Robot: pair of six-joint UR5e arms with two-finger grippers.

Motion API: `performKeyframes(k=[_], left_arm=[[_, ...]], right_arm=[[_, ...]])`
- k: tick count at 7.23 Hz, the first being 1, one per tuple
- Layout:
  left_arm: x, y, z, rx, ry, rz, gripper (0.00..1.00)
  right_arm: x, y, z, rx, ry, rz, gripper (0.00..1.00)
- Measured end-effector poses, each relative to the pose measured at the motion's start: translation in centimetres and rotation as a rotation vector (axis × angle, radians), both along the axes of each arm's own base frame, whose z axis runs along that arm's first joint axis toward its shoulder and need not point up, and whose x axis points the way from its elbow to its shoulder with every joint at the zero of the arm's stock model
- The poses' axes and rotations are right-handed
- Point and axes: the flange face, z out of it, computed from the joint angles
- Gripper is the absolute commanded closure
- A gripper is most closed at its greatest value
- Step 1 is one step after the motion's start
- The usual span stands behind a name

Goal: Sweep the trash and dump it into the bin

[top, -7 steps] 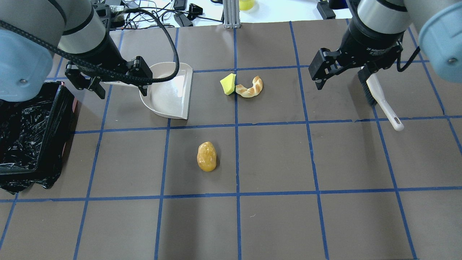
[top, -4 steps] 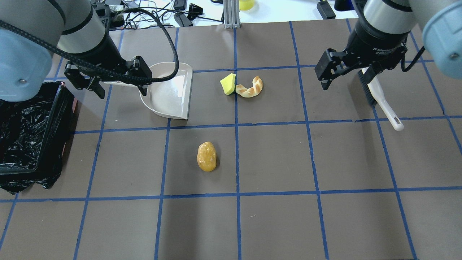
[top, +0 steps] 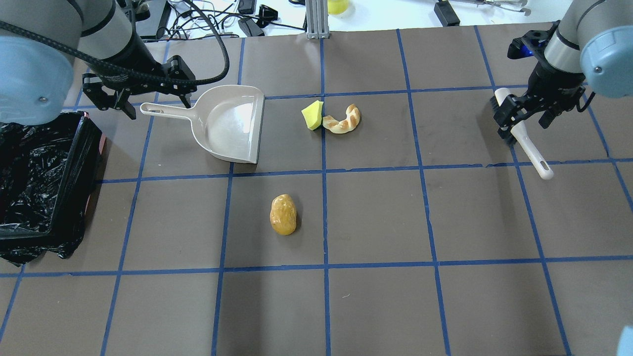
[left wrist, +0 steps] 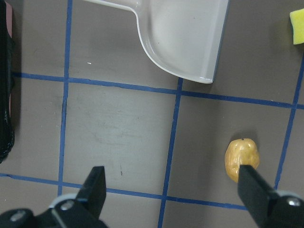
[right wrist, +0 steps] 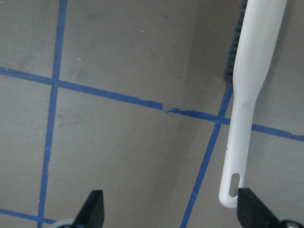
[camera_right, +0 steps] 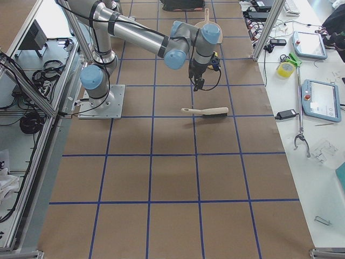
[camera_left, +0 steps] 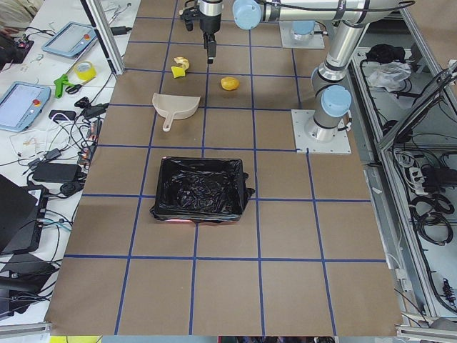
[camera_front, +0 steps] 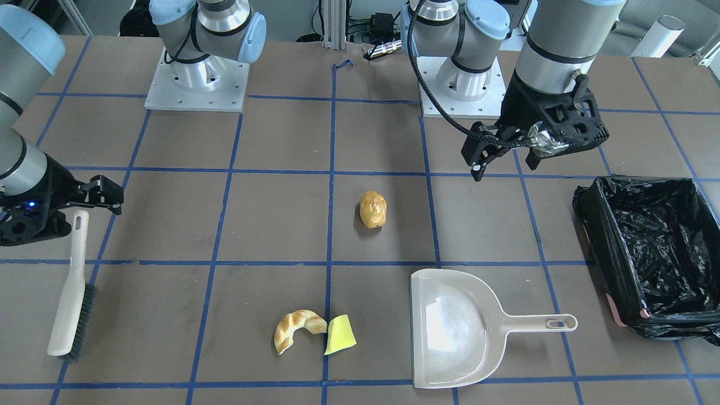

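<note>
Front: bread roll [camera_front: 373,209] loose at worktop [camera_front: 281,135] centre, croissant piece [camera_front: 298,328] touching wedge [camera_front: 340,334] near dustpan [camera_front: 450,332] mouth, bin [camera_front: 599,253] at left-arm end; overhead: left gripper [top: 159,109] and right gripper [top: 523,123] hover, jaws apart, empty; wrists: dustpan handle and brush [right wrist: 247,95] sit off-centre, so I'd centre jaws over each handle before descending.

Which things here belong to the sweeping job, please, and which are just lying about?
Job: bread roll, croissant piece, yellow-green wedge, dustpan, brush, bin.
Lying about: tape roll, green scissors, tablets, cables, all off the mat.
</note>
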Motion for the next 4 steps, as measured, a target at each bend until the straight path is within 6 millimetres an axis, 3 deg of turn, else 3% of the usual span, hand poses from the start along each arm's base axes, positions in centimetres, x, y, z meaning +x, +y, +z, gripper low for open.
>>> performKeyframes(k=[2, 4], left_arm=[[0.3, -1.7, -1.7, -0.041, 0.022, 0.221, 0.0], [2.5, -3.4, -3.7, -0.089, 0.025, 0.387, 0.0]], right_arm=[[-2.7, -1.5, -3.3, -0.002, 0.006, -0.016, 0.0], [-4.5, -1.8, -5.5, 0.008, 0.027, -0.032, 0.0]])
